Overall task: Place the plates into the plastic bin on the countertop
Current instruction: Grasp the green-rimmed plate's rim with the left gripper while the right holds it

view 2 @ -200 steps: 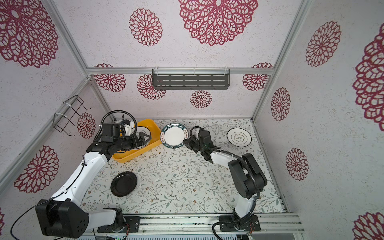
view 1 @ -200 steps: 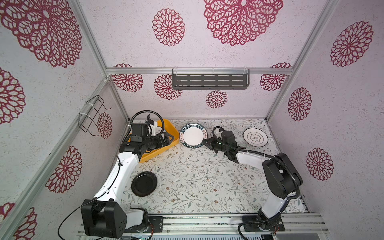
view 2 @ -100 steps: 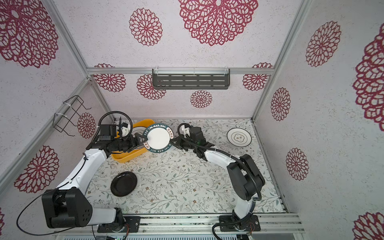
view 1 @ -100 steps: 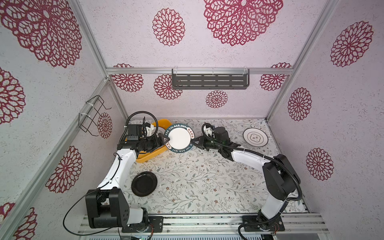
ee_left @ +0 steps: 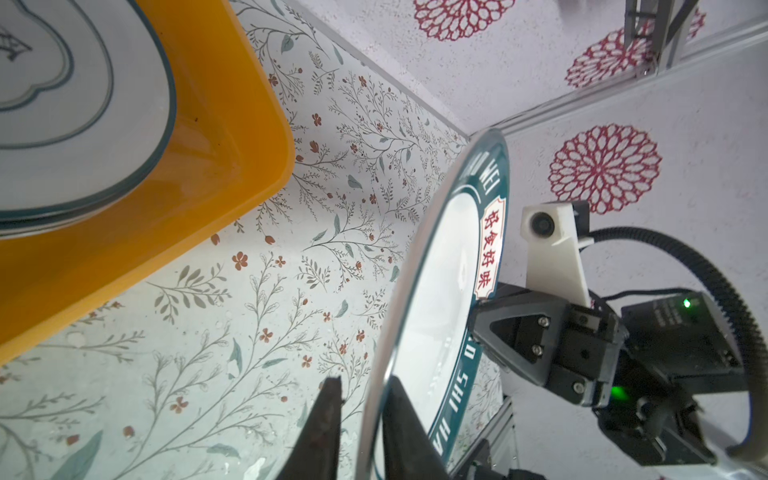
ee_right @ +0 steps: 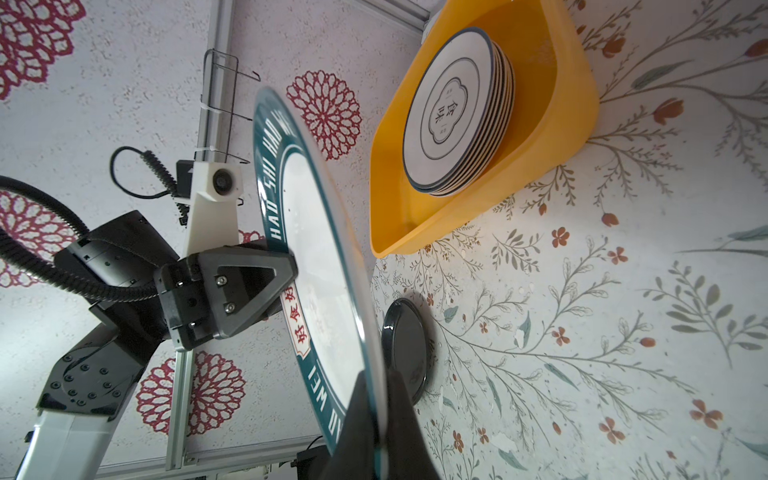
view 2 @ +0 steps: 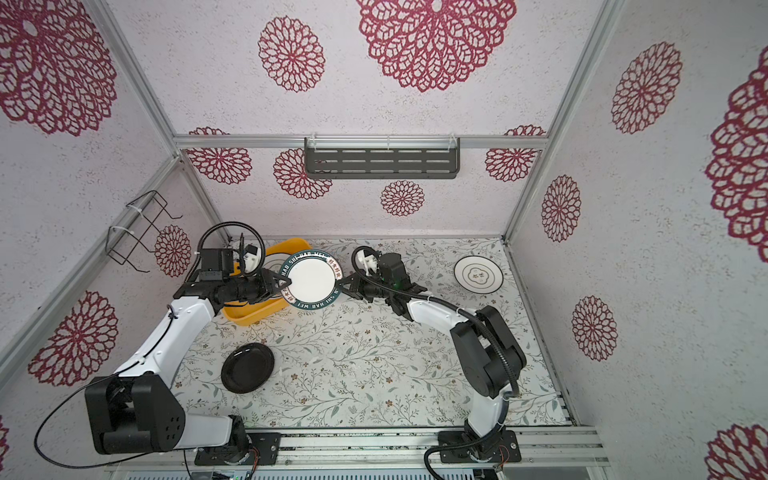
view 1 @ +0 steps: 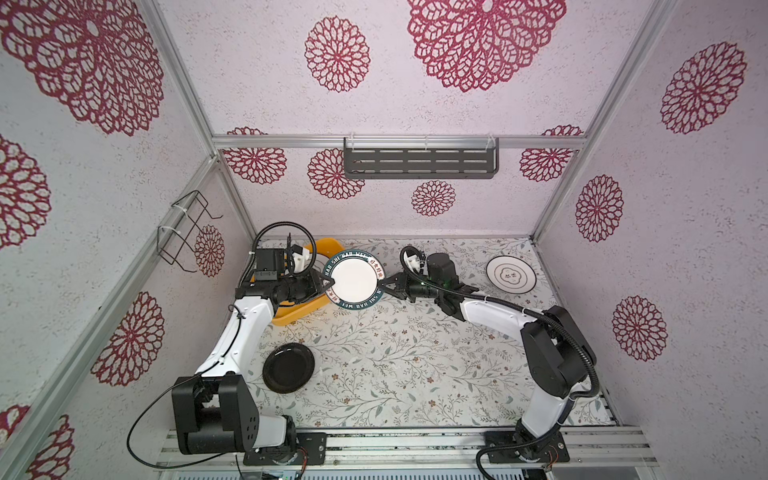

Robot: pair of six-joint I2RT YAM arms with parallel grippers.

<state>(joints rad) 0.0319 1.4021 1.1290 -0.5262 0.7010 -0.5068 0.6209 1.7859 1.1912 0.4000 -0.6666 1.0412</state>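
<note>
A white plate with a dark teal lettered rim hangs in the air by the right end of the yellow-orange plastic bin. My right gripper is shut on its right rim. My left gripper pinches the opposite rim, one finger on each face. Inside the bin lies a stack of plates. A black plate lies on the countertop at the front left. A white plate with black rings lies at the back right.
A grey slotted shelf hangs on the back wall. A black wire rack hangs on the left wall. The bin sits in the back left corner close to both walls, and a metal rail runs along the front edge.
The right gripper carried the teal-rimmed plate leftward to the bin's right end. The left gripper stayed over the bin's right part and closed on the plate's left rim.
</note>
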